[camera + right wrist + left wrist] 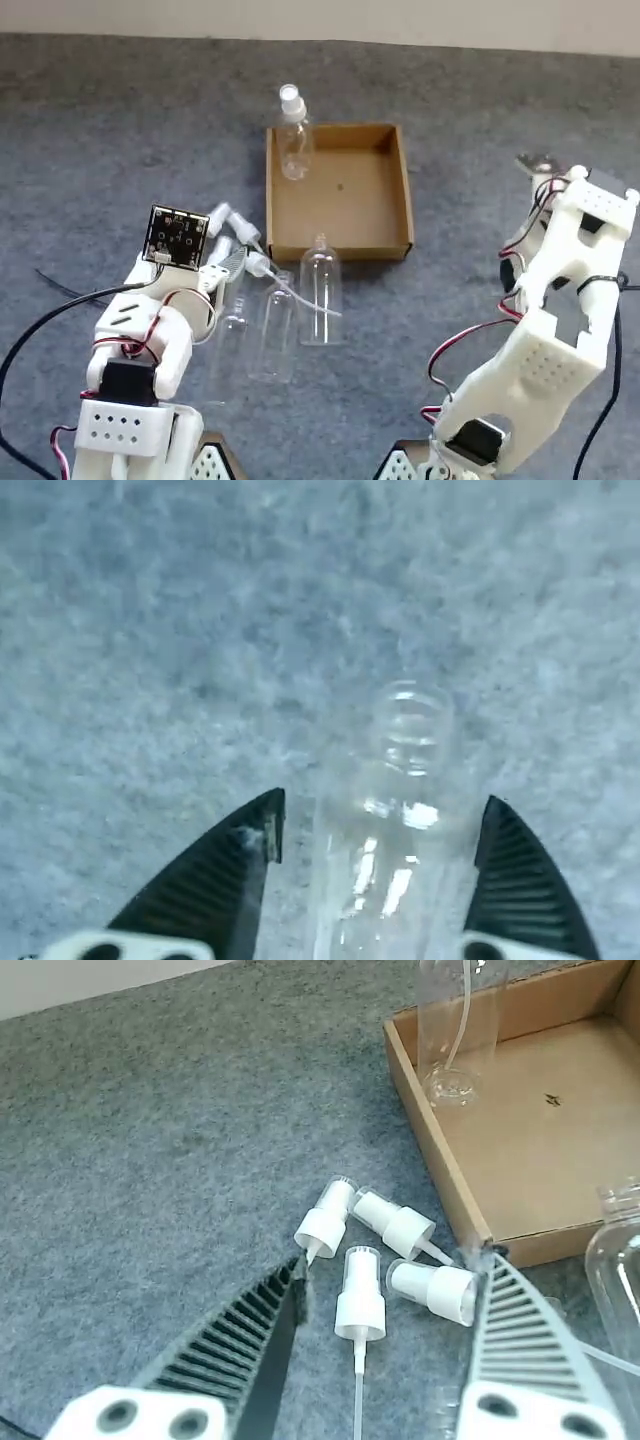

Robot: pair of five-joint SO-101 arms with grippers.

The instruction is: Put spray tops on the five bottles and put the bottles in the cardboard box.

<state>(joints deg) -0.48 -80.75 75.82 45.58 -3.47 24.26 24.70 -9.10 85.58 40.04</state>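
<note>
Left of the cardboard box (372, 250) and behind it, bare grey tabletop (120, 130), lots of room to pass. Inside the box, open floor, except the back left corner, taken by a leaning bottle (293, 145). At the box's front left corner, four loose spray tops (360, 1295) bunched close, only little gaps between. Right in front of the box, three bottles (322, 295) side by side, blocking the way. Right of the box, a big white arm (560, 300), free tabletop between.

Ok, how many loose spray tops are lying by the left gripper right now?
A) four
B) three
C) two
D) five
A: the left wrist view shows four spray tops lying just ahead of the open left gripper, beside the cardboard box.
</note>
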